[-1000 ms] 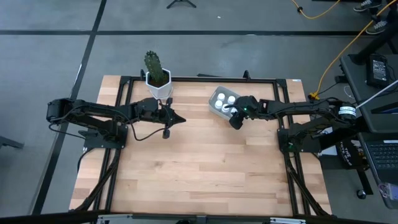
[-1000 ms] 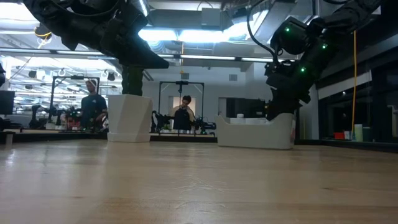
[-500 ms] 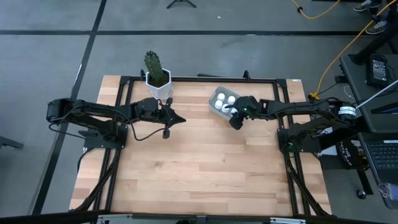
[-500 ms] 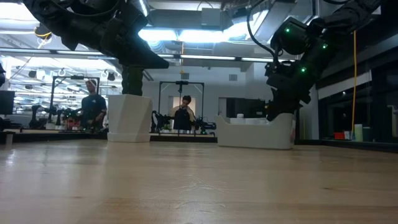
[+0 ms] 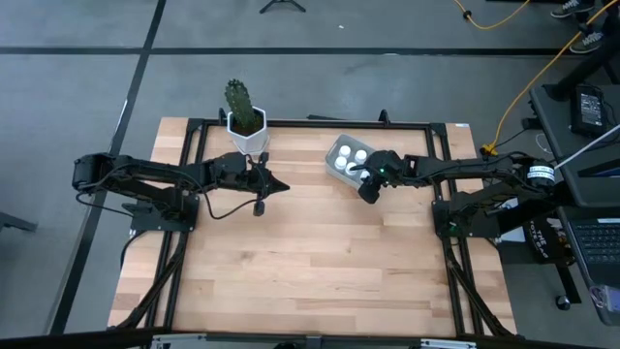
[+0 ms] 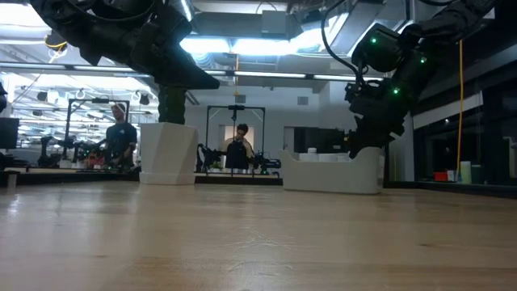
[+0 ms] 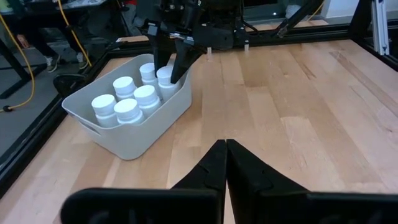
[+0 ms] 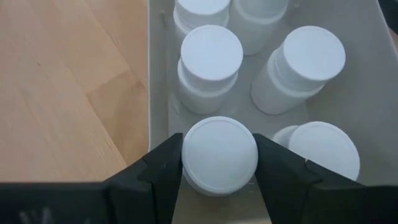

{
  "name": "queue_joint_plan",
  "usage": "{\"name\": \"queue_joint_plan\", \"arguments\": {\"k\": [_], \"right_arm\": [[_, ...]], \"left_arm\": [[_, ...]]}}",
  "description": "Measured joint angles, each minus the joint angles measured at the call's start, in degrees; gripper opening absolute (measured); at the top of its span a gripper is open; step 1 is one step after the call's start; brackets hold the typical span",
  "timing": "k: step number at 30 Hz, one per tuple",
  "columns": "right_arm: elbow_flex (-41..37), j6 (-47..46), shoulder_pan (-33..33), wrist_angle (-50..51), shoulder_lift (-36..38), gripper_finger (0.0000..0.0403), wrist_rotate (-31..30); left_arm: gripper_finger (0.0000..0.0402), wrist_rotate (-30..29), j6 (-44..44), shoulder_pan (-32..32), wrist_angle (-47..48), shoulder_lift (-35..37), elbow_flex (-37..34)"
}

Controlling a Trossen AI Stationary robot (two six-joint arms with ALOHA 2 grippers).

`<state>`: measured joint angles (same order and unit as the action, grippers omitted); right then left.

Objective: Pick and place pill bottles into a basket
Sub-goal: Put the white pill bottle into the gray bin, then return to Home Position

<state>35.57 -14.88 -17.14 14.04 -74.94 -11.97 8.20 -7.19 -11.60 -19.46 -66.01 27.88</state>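
The basket (image 5: 341, 155) stands on the table's far middle part and holds several white pill bottles (image 7: 127, 99), all upright. My right gripper (image 5: 364, 174) reaches down into the basket's corner nearest the right arm. It is part open around one pill bottle (image 8: 217, 155), which the left wrist view also shows (image 7: 165, 78) level with the others. My left gripper (image 5: 284, 185) is shut on nothing. It hovers above the wood left of the basket, near the cactus pot (image 5: 248, 136), with its tips (image 7: 225, 146) pointing toward the basket. My right gripper has the pill bottle's white cap between its two fingers (image 8: 163, 168). The fingers slant down from the table's right side. The bottle stays upright inside the basket beside the wall (image 8: 158, 93); its base is hidden.
The white hexagonal cactus pot (image 6: 167, 152) stands at the far edge, left of the basket (image 6: 331, 171). Bare wood (image 5: 310, 262) covers the middle and near part of the table. A black frame (image 5: 310, 122) runs around the table. People show in the room beyond.
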Motion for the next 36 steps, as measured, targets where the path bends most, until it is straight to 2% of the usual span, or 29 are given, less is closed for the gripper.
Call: {"name": "queue_joint_plan", "arguments": {"k": [12,23,30,36], "right_arm": [[0.0,0.2,0.0,-0.1,0.0,0.0159,0.0],[0.0,0.1,0.0,-0.1,0.0,0.0253,-0.1],[0.4,1.6,0.0,-0.4,0.0,0.0262,-0.1],[6.9,4.5,0.0,7.1,0.0,0.0263,-0.1]], "left_arm": [[0.001,0.0,0.0,0.0,0.0,0.0,0.0],[0.0006,0.0,0.0,0.0,0.0,0.0,0.0],[0.0002,0.0,0.0,0.0,0.0,0.0,0.0],[0.0009,0.0,0.0,0.0,0.0,0.0,0.0]]}}
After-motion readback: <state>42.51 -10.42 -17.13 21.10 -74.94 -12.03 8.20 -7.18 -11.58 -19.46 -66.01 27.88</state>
